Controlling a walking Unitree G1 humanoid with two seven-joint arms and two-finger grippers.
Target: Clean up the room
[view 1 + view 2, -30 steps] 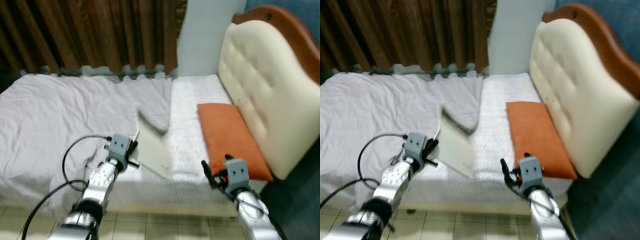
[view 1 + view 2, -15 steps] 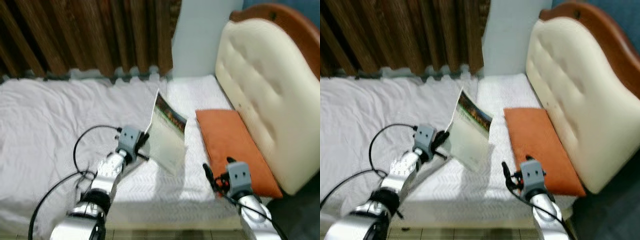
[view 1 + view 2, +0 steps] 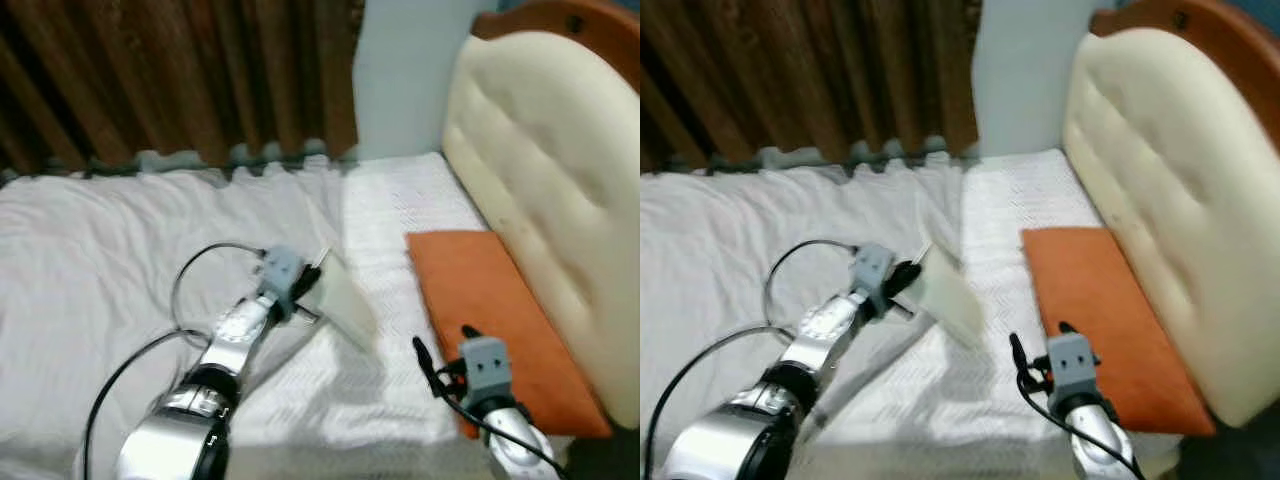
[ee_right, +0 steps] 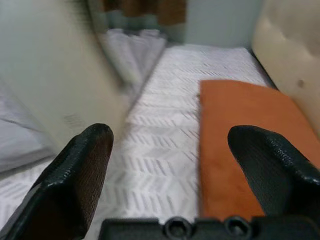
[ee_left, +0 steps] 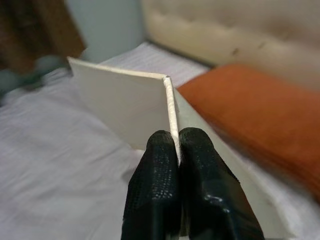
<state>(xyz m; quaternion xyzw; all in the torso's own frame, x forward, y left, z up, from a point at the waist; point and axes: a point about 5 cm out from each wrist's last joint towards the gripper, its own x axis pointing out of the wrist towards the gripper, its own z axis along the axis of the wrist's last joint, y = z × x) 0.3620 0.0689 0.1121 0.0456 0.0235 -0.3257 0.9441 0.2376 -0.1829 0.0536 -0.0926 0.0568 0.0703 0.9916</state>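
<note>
the left gripper [image 5: 172, 150] holds a thin book [image 3: 345, 297] pinched above the bed [image 3: 90, 260], beside the orange pillow [image 3: 490, 300]; right gripper [image 4: 175, 145] fingers spread wide. next, carry it off somewhere tidy.

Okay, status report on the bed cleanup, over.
Left gripper shut on thin book, lifted over the bed. Right gripper open, empty, near orange pillow. Nothing in the way.

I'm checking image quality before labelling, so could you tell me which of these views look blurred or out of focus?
Left eye view: slight motion blur, the book held by the left gripper is smeared. Left wrist view: fingertips fairly sharp, orange pillow out of focus. Right wrist view: right gripper and the near book soft.
</note>
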